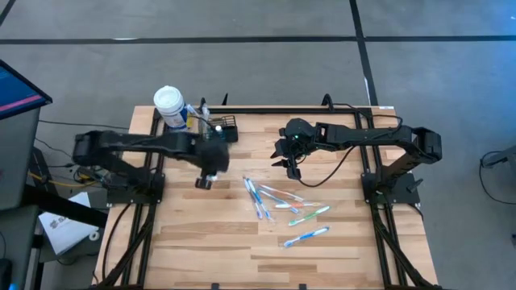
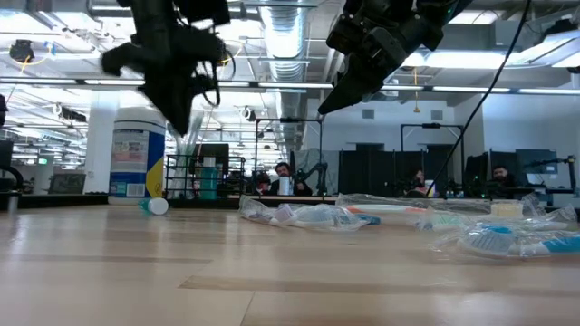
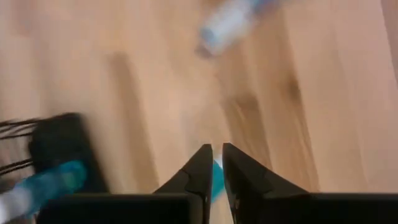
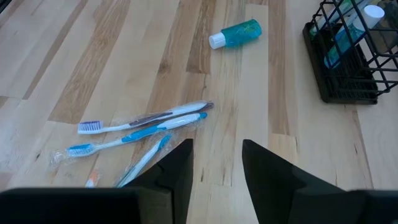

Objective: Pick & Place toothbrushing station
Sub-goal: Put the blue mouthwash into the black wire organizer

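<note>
Starting with the left gripper: hangs above the worktop, just on the near side of the toothbrushing station, pinched nearly together with a teal sliver in the gap (gripped or merely behind it, cannot tell). Finding the station at the far left of the worktop, upright, right beside the big white-capped bottle, with a few items already standing in it. Over on the right, spotting the right gripper, partly open and holding nothing, hovering on the far side of the scattered toothbrushes. Now for the hazards, as a guess: could clip the wire rim on the way in and shove the station into the bottle, given so little room there. Could also lose anything thin from so slim a pinch. Worth watching the small teal bottle too, lying on its side near the station and ready to roll at a nudge.
</note>
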